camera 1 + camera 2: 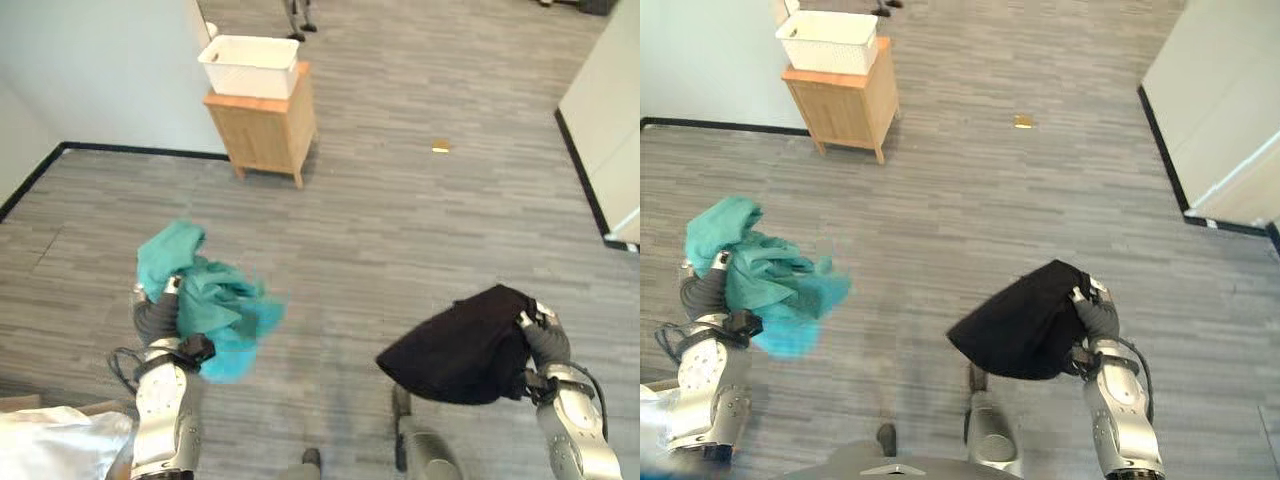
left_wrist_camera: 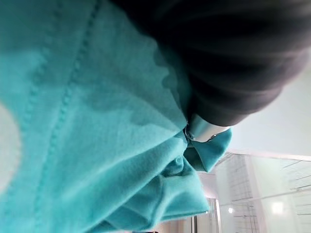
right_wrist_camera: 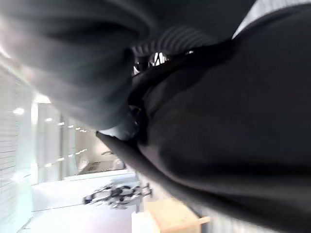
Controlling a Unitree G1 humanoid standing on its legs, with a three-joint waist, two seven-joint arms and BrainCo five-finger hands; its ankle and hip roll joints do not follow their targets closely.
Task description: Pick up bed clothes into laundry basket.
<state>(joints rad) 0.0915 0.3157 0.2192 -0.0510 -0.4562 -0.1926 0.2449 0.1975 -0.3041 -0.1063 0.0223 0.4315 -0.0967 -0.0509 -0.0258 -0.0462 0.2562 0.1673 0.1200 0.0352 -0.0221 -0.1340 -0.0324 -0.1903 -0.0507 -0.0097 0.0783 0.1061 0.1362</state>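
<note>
Already the picking-up looks done, with the left hand [image 1: 155,315] clutching a bunched teal garment [image 1: 210,305] and the right hand [image 1: 543,338] gripping a black garment [image 1: 460,345], yet both remain well short of the white laundry basket [image 1: 250,65] on the far wooden cabinet [image 1: 262,125].

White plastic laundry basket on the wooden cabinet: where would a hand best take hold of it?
The white plastic laundry basket has a wide rim lip; fingers could likely hook a short end, from the side. The wooden cabinet leaves the sides clear. Both hands currently look occupied with cloth.
</note>
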